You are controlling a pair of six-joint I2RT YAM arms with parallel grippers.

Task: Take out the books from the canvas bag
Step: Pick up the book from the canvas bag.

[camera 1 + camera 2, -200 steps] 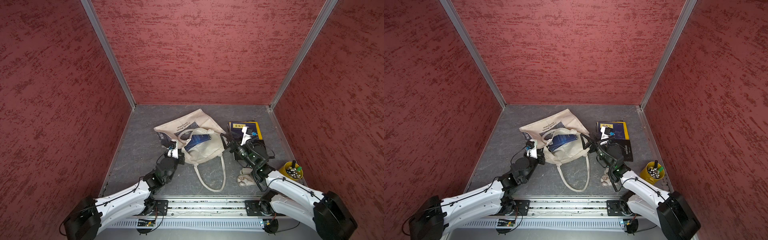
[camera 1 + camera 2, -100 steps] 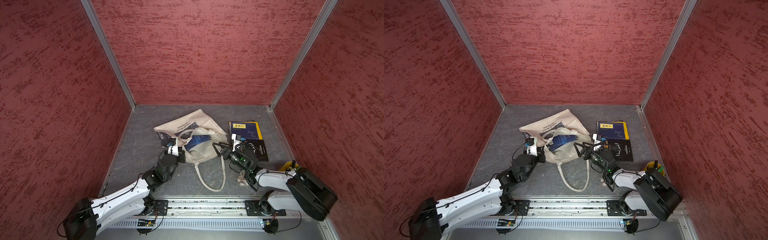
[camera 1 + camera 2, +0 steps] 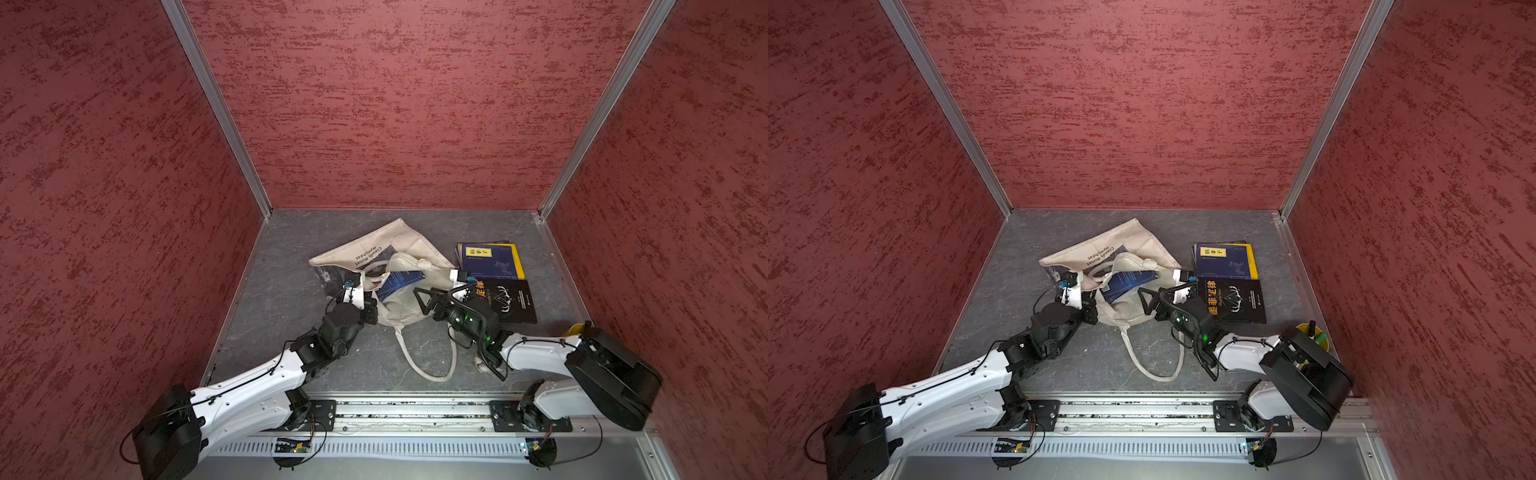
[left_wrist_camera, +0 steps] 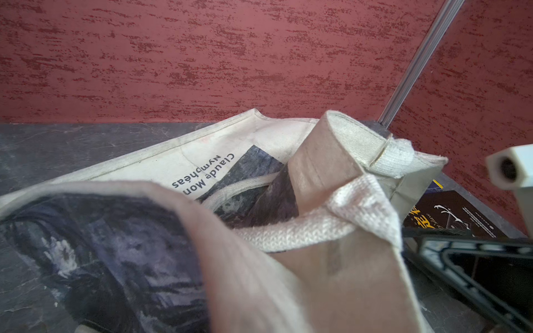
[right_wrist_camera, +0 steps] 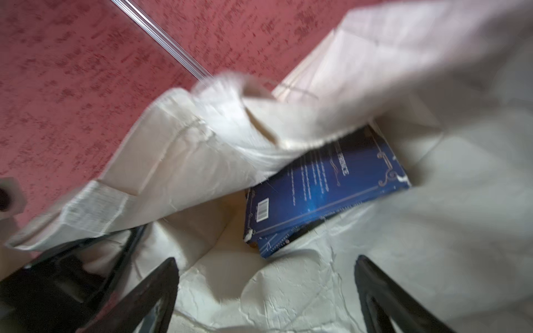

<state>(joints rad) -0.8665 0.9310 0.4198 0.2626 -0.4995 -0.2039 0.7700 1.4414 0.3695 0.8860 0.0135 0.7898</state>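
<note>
A dark blue book (image 5: 326, 187) lies inside the canvas bag (image 3: 409, 245), with the edge of a second blue cover showing beneath it. In both top views it peeks out of the bag's mouth. The bag is cream fabric, crumpled on the grey tabletop (image 3: 286, 291). It has a dark blue-grey painting print and black lettering on its side, and one long handle (image 3: 428, 365) loops from it toward the robot's base.

Your right end effector (image 5: 265, 262) sits at the bag's mouth, on the bag's right. Its arm is stretched low, and its jaws are spread wide with nothing between them, pointing at the book. That wrist view is blurred.

Your left end effector (image 3: 368, 309) is at the left edge of the bag's mouth, closed on the fabric rim, with its arm also stretched low.

Just right of the bag, two books lie flat on the tabletop. The blue-and-yellow book (image 3: 490, 262) is farther back. The black book (image 3: 509, 301) with orange lettering is nearer, and the right arm's wrist partly covers it.
</note>
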